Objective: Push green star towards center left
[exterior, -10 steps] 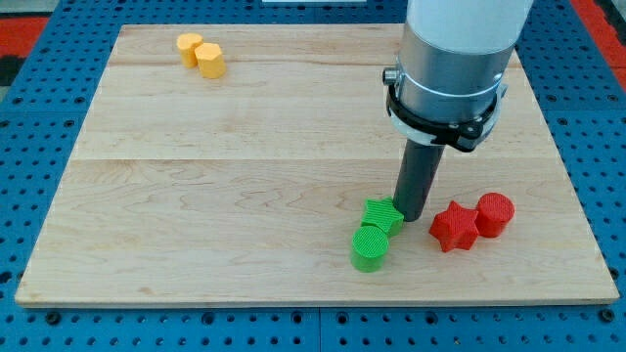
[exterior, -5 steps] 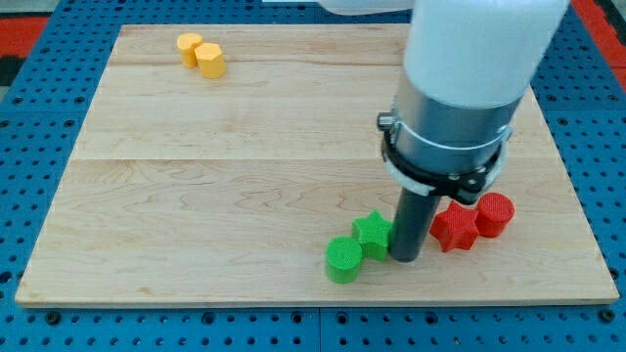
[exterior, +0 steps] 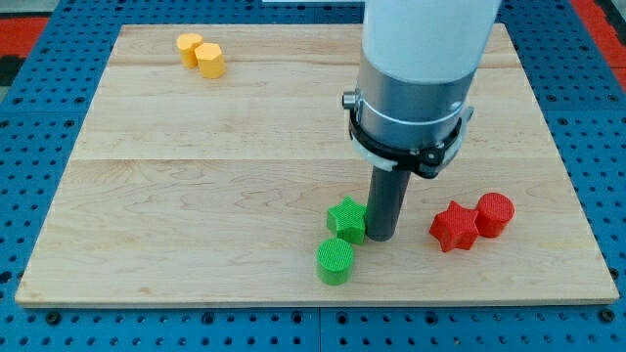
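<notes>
The green star (exterior: 346, 219) lies on the wooden board (exterior: 196, 196), low and a little right of the middle. My tip (exterior: 380, 238) touches the star's right side. A green cylinder (exterior: 335, 261) stands just below the star, close to the board's bottom edge, slightly to the star's left.
A red star (exterior: 454, 226) and a red cylinder (exterior: 494, 214) sit together right of my tip. Two yellow blocks (exterior: 201, 53) sit touching at the top left of the board. The arm's wide body (exterior: 416, 88) hangs over the board's upper right.
My tip has moved left across the lower board, pushing the green star left. The green cylinder has slid left and a little down. The red and yellow blocks have not moved.
</notes>
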`<state>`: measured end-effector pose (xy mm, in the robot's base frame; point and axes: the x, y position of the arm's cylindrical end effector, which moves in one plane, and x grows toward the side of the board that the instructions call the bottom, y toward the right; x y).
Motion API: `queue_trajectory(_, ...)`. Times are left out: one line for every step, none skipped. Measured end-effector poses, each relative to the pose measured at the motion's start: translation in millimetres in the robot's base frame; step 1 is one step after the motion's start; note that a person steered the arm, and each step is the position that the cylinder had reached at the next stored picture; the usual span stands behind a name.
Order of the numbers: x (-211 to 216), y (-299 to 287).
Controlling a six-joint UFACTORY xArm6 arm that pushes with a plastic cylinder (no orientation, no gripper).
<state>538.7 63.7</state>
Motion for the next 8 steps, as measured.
queue_trajectory(-2.1, -27.3)
queue_trajectory(-5.0, -61.6)
queue_trajectory(-14.4, -93.1)
queue_trajectory(-29.2, -117.3)
queue_trajectory(-43.7, -140.5)
queue_trajectory(-48.9, -182.4)
queue_trajectory(-47.9, -212.8)
queue_trajectory(-62.9, -137.8)
